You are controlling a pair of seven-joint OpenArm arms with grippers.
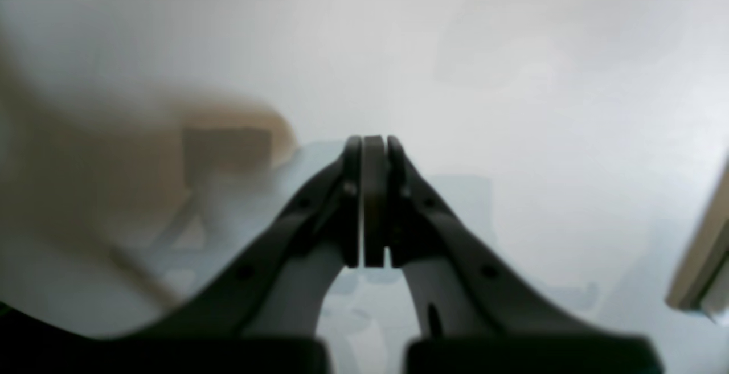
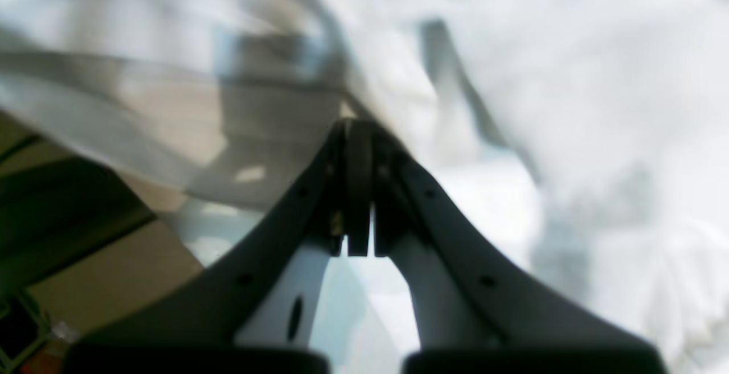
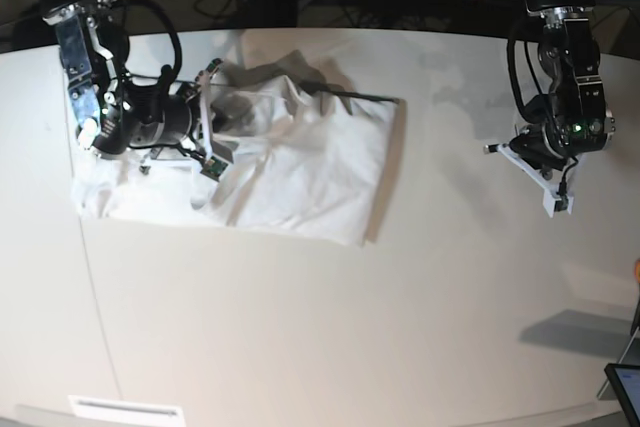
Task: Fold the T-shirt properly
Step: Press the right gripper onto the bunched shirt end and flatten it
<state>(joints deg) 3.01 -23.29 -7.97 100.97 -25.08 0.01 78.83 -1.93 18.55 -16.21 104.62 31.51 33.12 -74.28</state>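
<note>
Right claw (image 2: 359,129) first: its jaws are pressed together, and in its own wrist view white cloth bunches right at the tips. It looks pinched on the T-shirt (image 3: 300,162), though the blur keeps me from being sure how much fabric is caught. From the base view that claw (image 3: 215,137) sits over the shirt's left part, where a raised fold of cloth stands up beside it.

Going outward, the shirt spreads away from that claw toward the middle of the worktop (image 3: 330,337). Its long axis runs roughly side to side in the base view, from a flat strip at the far left edge to a straight, doubled-looking edge on the right. The surface is rumpled, with a ridge along the back.

Now the left claw (image 1: 367,152). It's closed too, jaws meeting with nothing between them, only pale worktop beyond the tips. In the base view it (image 3: 545,182) hangs well above the table at the right side, well apart from the shirt, with bare worktop between it and the shirt's nearest edge.

So here's what the next move turns on, as I read it: the right arm is on the cloth, the left is not. Any fold across that long axis falls to the right arm, unless the left crosses the bare stretch to reach the shirt's right edge.
</note>
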